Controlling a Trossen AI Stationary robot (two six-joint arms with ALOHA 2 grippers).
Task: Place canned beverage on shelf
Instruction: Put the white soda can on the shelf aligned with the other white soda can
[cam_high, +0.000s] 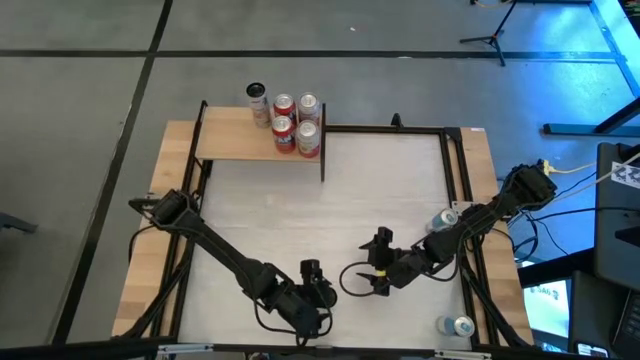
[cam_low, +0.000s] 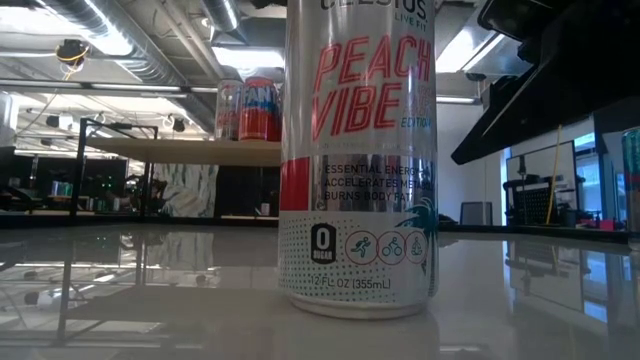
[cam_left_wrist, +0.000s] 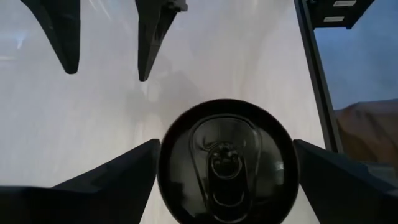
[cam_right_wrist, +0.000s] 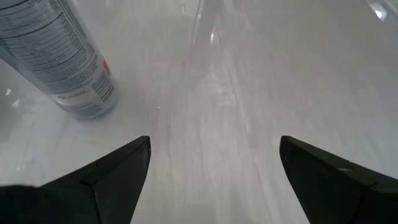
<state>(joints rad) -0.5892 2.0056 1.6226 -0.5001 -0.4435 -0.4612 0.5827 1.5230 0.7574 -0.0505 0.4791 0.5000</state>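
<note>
a: where's the can (cam_low: 358, 160)?

b: upright on the white surface (cam_high: 300, 215) near its front edge, right under the left pincer (cam_left_wrist: 227, 165), whose fingers gape wide on either side of its lid. the shelf (cam_high: 258, 143) with five cans is well apart.

a: how will it handle?

b: probably full, so weighty; slick thin metal that dents. grip mid-body, squarely.

a: right pincer (cam_right_wrist: 214, 162)?

b: wide too, empty, just beside.

"PEACH VIBE" on the can (cam_low: 358, 160)
</note>
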